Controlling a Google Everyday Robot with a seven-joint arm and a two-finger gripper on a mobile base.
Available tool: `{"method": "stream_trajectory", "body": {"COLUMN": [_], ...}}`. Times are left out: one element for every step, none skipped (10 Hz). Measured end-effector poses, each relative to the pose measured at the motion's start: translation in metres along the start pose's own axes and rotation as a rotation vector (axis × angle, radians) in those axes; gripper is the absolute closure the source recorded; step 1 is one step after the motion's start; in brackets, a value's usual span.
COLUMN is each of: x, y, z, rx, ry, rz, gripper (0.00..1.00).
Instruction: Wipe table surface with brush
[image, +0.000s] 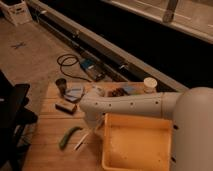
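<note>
The table surface (50, 150) is a light-brown tabletop of parallel planks filling the lower left. The brush (83, 140) is a thin pale stick lying slanted on the planks, just left of the yellow tray. Its upper end runs up under my arm. My white arm (130, 104) reaches from the right across the table. The gripper (96, 124) hangs down at the arm's left end, right at the brush's upper end and mostly hidden by the arm.
A yellow tray (137, 162) sits at the lower right. A green curved item (69, 136) lies beside the brush. A dark block (66, 106), a dark cup (61, 86), a blue item (75, 93) and a white jar (149, 84) stand near the far edge. A black chair (12, 112) is at the left.
</note>
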Motion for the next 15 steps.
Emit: {"method": "stream_trajectory", "body": {"x": [-0.005, -0.017, -0.027, -0.038, -0.056, -0.072, -0.082, -0.091, -0.091, -0.082, -0.072, -0.055, -0.040, -0.028, -0.018], "y": [-0.011, -0.023, -0.025, -0.025, -0.024, -0.017, -0.008, 0.002, 0.013, 0.026, 0.036, 0.043, 0.039, 0.035, 0.024], "z": [0.001, 0.002, 0.004, 0.005, 0.007, 0.007, 0.007, 0.009, 0.010, 0.010, 0.009, 0.008, 0.007, 0.008, 0.009], "rx": [0.012, 0.029, 0.039, 0.047, 0.052, 0.051, 0.044, 0.023, -0.005, -0.030, -0.040, -0.049, -0.040, -0.038, -0.029], "ry": [-0.002, -0.012, -0.024, -0.037, -0.056, -0.073, -0.087, -0.101, -0.103, -0.097, -0.086, -0.069, -0.056, -0.047, -0.039], "rz": [-0.019, -0.042, -0.053, -0.057, -0.064, -0.060, -0.048, -0.031, -0.011, 0.016, 0.035, 0.053, 0.054, 0.049, 0.034], "gripper": [1.00, 1.00, 1.00, 1.00, 1.00, 1.00, 1.00, 1.00, 1.00, 1.00, 1.00, 1.00, 1.00, 1.00, 1.00]}}
